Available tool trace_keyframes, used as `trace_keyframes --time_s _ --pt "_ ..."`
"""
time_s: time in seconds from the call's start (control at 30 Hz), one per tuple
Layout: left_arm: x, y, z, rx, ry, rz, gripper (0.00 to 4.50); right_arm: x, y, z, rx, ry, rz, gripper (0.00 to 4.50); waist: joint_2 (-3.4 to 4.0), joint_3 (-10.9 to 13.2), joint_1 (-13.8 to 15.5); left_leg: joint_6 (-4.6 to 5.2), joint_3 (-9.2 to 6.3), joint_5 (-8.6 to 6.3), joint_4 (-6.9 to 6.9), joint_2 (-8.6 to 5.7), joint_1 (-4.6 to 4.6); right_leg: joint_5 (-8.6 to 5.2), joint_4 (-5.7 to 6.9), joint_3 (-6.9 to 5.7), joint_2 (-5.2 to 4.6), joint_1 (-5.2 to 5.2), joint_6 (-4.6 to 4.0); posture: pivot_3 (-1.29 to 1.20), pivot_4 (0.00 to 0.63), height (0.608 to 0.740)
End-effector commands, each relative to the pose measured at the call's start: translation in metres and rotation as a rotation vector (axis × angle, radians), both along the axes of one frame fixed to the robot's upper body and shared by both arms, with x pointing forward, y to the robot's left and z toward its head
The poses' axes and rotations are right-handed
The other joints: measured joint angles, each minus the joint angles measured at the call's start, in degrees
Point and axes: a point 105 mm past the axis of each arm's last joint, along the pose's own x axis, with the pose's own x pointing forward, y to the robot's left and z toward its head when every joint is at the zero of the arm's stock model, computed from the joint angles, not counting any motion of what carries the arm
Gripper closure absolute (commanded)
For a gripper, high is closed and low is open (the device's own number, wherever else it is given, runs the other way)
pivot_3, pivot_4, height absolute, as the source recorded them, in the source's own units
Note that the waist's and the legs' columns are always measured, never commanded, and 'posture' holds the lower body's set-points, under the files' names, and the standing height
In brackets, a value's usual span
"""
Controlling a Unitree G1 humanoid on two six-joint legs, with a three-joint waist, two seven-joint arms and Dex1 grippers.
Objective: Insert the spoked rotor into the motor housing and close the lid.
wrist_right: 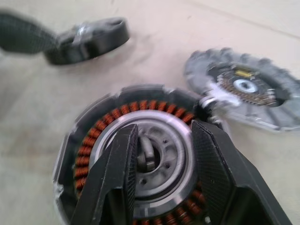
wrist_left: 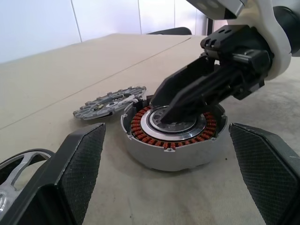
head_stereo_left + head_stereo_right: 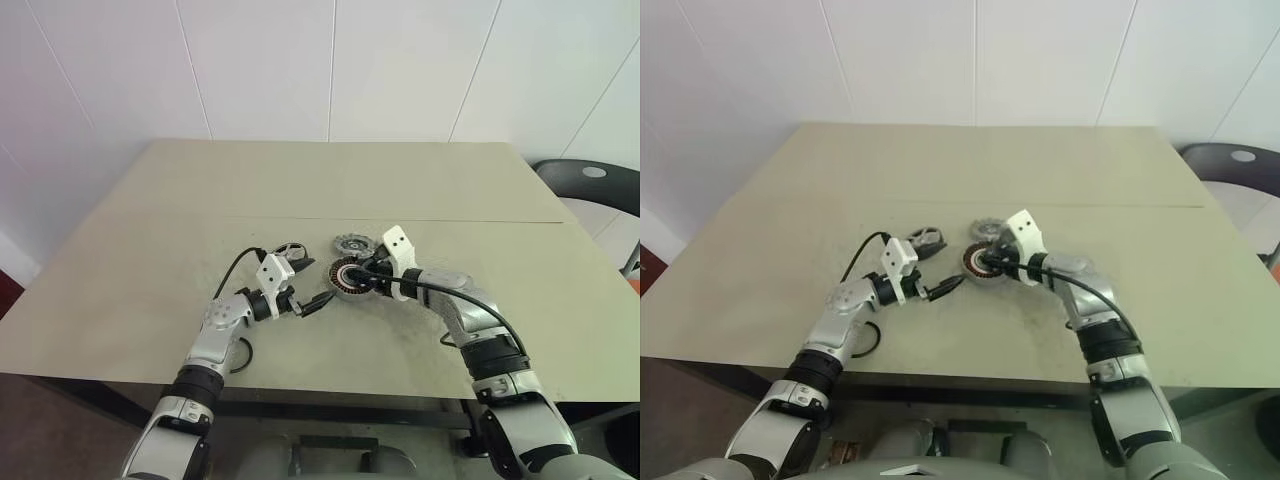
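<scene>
Left eye view is showing the desk [image 3: 150, 250] carrying the motor housing [image 3: 346, 277], the landmark here. A grey ring is sitting inside its copper windings, but the spoked rotor [image 1: 154, 159] is not seated. The toothed grey disc [image 3: 352, 244] is lying just beyond the housing, and the rotor [image 3: 288, 251] is resting well off toward the left arm, so closing is remaining. The right claw [image 1: 161, 154] is hanging half-spread over the housing's hub, gripping nothing; the left claw [image 2: 173, 173] is standing wide beside it. No writing is legible.
</scene>
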Motion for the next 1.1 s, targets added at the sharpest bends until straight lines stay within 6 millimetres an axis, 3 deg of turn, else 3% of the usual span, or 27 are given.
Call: trace_keyframes --time_s 0.03,0.3,0.4,0.57,0.77,1.1 --pt "0.001 -0.004 0.007 0.006 -0.035 -0.014 0.0 0.008 0.003 0.025 0.044 -0.078 -0.01 2.61 0.0 0.0 0.0 0.0 0.0 0.0 -0.01 0.0 0.0 0.0 0.0 0.0 0.0 0.0 0.0 0.0 0.0 0.74" --pt "0.001 -0.004 0.007 0.009 -0.033 -0.013 0.0 0.004 0.0 0.004 -0.103 -0.071 0.022 2.61 0.01 0.0 0.0 0.0 0.01 0.0 -0.01 0.0 -0.01 -0.01 -0.01 0.0 -0.01 -0.03 -0.01 0.0 0.0 0.74" --pt "0.002 -0.004 0.007 0.01 -0.033 -0.013 0.0 0.0 0.002 -0.003 -0.134 -0.061 0.049 3.12 0.01 0.0 0.0 0.0 0.0 0.0 -0.01 0.0 -0.01 0.0 0.0 0.0 0.0 -0.03 -0.01 0.0 0.0 0.74" --pt "0.002 -0.004 0.007 0.011 -0.035 -0.013 0.0 0.0 0.0 -0.011 -0.207 -0.083 0.057 4.48 0.0 0.0 0.0 0.0 0.0 0.0 0.03 0.0 0.01 -0.01 0.01 0.0 -0.01 0.0 -0.02 0.0 0.0 0.74" --pt "0.003 -0.004 0.007 0.013 -0.035 -0.017 0.0 0.003 0.003 -0.008 -0.212 -0.131 0.052 4.48 0.0 0.0 0.0 0.0 0.0 0.0 0.04 0.0 0.03 -0.04 0.01 0.0 0.0 0.02 -0.08 0.0 0.0 0.74" --pt "0.003 -0.002 0.007 0.018 -0.034 -0.016 0.0 0.006 -0.012 -0.014 -0.267 -0.123 0.029 4.48 -0.01 0.0 0.1 0.0 0.0 0.0 0.07 0.0 0.06 -0.05 0.02 0.0 0.0 0.08 -0.11 0.0 0.0 0.74"
